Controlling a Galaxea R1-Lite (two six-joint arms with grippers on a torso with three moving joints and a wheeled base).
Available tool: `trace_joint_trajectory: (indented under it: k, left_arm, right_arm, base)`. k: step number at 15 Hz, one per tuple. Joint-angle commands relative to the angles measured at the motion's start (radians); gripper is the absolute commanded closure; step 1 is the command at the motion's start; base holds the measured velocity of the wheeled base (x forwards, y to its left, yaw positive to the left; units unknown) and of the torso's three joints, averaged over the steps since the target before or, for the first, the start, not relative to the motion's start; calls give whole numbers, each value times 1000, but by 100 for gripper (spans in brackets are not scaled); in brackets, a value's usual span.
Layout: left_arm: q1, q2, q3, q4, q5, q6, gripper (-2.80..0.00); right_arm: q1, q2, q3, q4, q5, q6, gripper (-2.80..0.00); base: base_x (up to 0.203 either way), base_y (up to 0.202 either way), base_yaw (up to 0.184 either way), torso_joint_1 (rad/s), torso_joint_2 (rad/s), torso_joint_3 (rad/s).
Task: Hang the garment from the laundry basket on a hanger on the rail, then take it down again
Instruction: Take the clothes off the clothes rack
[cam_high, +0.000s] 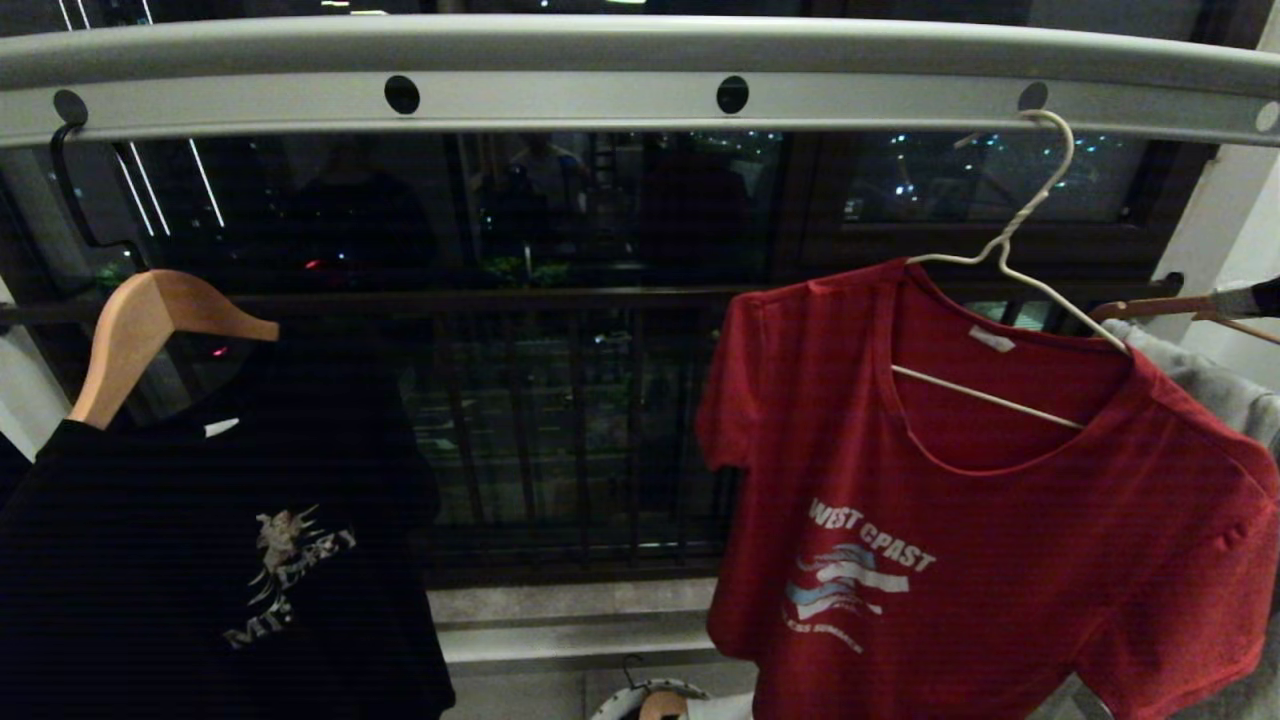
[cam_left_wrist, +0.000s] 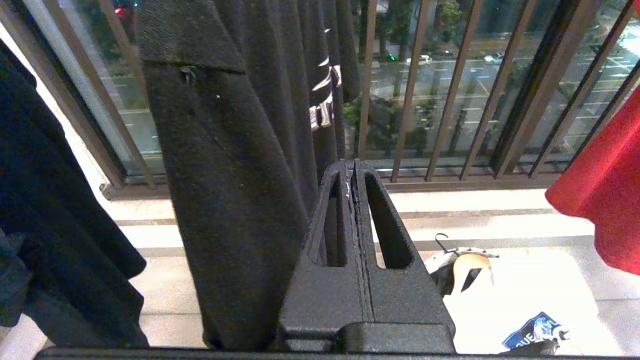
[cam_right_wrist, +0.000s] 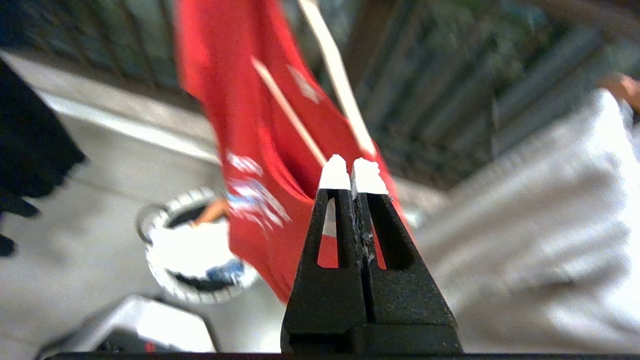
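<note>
Hanging looks done: red T-shirt (cam_high: 980, 520) sits on the white wire hanger (cam_high: 1010, 250), hooked over the rail (cam_high: 600, 100). Right gripper (cam_right_wrist: 351, 172), fingers pressed together and empty, points at the shirt just ahead. Left gripper (cam_left_wrist: 354, 167) closed, idle. Taking down remains.

The rail (cam_high: 640, 100) runs across the top, in front of the window railing (cam_high: 560, 420). At its right end the hanger (cam_high: 1010, 260) hooks into a hole and carries the garment (cam_high: 1000, 520), with a grey garment (cam_high: 1225, 400) just behind it to the right; at the left end a wooden hanger (cam_high: 140, 330) holds a black T-shirt (cam_high: 220, 560). On the floor below, between the two shirts, sits the laundry basket (cam_right_wrist: 165, 270), with a white T-shirt (cam_right_wrist: 187, 247) in it.
</note>
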Motion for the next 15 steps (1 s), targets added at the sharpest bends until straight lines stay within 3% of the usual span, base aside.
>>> trace_joint_trajectory:
  k: [1, 5, 14, 15]
  left_arm:
    - [1, -2, 0, 1, 0, 0, 0]
    - [0, -2, 0, 1, 0, 0, 0]
    - [0, -2, 0, 1, 0, 0, 0]
    - [1, -2, 0, 1, 0, 0, 0]
  right_arm:
    - [-85, 69, -72, 70, 2, -33, 0]
    - [-133, 87, -81, 149, 4, -119, 0]
    - [-139, 91, -69, 188, 26, -428, 0]
    - [-137, 94, -67, 188, 29, -431, -280]
  base:
    - [0, 0, 0, 0, 0, 0]
    - [0, 0, 0, 0, 0, 0]
    - [0, 0, 0, 0, 0, 0]
    - [0, 0, 0, 0, 0, 0]
